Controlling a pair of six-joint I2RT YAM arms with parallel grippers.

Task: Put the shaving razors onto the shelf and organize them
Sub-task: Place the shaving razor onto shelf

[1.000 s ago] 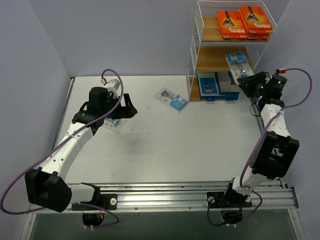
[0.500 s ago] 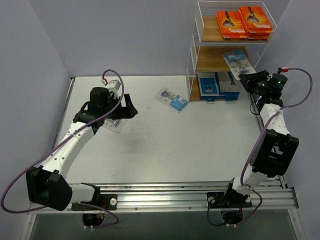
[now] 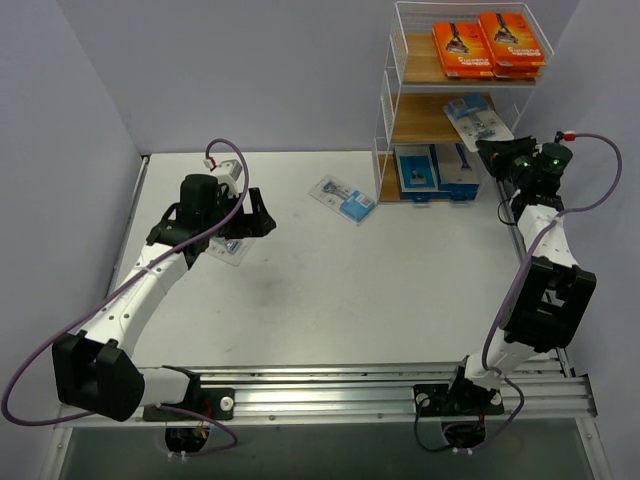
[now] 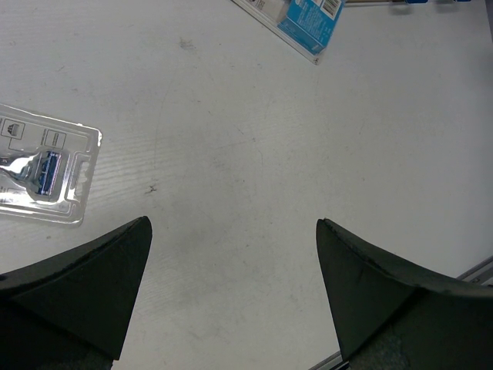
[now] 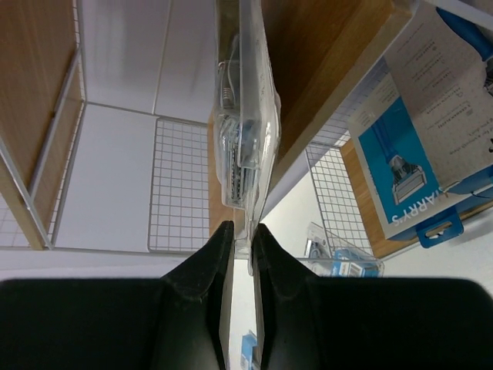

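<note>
A clear blister pack (image 5: pixel 246 116) sits edge-on at the middle tier of the shelf (image 3: pixel 425 118), its lower edge pinched between the pressed-together fingers of the right gripper (image 5: pixel 240 231). The top tier holds orange boxes (image 3: pixel 490 45) and the bottom tier blue-and-grey boxes (image 3: pixel 435 168). On the table (image 3: pixel 400 290) a second blister pack (image 3: pixel 343 198) lies near the shelf's foot, and a third blister pack (image 4: pixel 42 173) lies just beside the left gripper (image 4: pixel 231 225) — fingers spread wide, nothing between them.
</note>
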